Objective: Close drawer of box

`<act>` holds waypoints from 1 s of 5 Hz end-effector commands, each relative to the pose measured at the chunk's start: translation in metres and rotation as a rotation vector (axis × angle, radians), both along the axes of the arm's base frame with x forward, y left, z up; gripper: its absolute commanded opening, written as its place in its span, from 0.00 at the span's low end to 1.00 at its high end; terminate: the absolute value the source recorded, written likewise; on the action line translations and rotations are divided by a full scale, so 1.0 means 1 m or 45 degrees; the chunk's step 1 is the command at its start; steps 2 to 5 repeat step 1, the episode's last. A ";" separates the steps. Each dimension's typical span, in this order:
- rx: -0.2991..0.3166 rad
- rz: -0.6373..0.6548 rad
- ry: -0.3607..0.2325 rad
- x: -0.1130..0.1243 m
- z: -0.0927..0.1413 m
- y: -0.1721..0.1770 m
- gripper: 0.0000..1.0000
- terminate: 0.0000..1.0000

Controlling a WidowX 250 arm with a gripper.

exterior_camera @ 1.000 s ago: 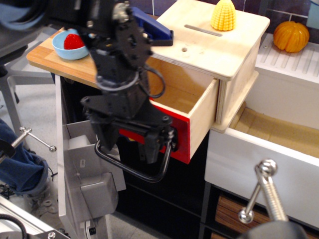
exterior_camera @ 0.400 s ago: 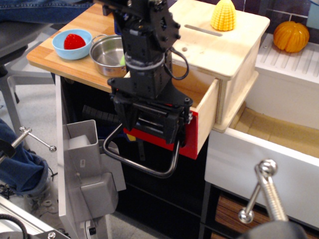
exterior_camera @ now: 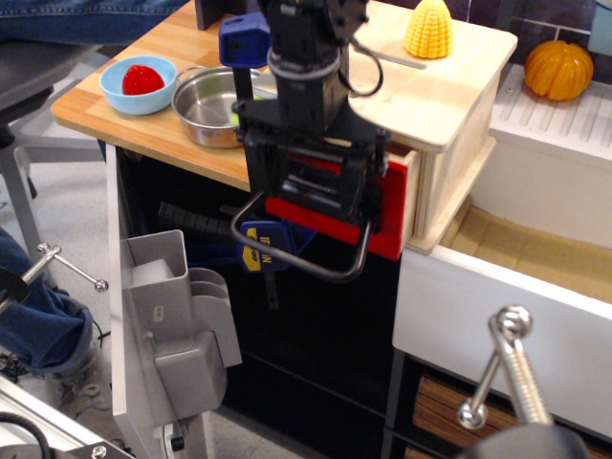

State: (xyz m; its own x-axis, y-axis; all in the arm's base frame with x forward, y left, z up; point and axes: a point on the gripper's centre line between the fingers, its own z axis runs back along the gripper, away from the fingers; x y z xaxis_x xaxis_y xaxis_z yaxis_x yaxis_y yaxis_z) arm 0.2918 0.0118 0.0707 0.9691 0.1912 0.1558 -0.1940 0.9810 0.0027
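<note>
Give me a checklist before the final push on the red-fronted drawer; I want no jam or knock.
1. Hand against glossy red front panel of the plywood drawer: ok.
2. Drawer flush with the light plywood box: not ok, it protrudes slightly.
3. Hand open or shut: open.
4. Yellow corn cob upright on box top, away from the arm: ok.
5. White sink basin below, clear of the hand: ok.
6. Drawer interior free of objects: cannot tell.

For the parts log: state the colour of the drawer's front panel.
Glossy red; the drawer front shows beside the gripper in observation.image, the only view.
</note>
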 end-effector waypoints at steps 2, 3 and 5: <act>0.054 0.094 -0.075 0.029 0.017 0.010 1.00 1.00; 0.054 0.094 -0.075 0.029 0.017 0.010 1.00 1.00; 0.054 0.094 -0.075 0.029 0.017 0.010 1.00 1.00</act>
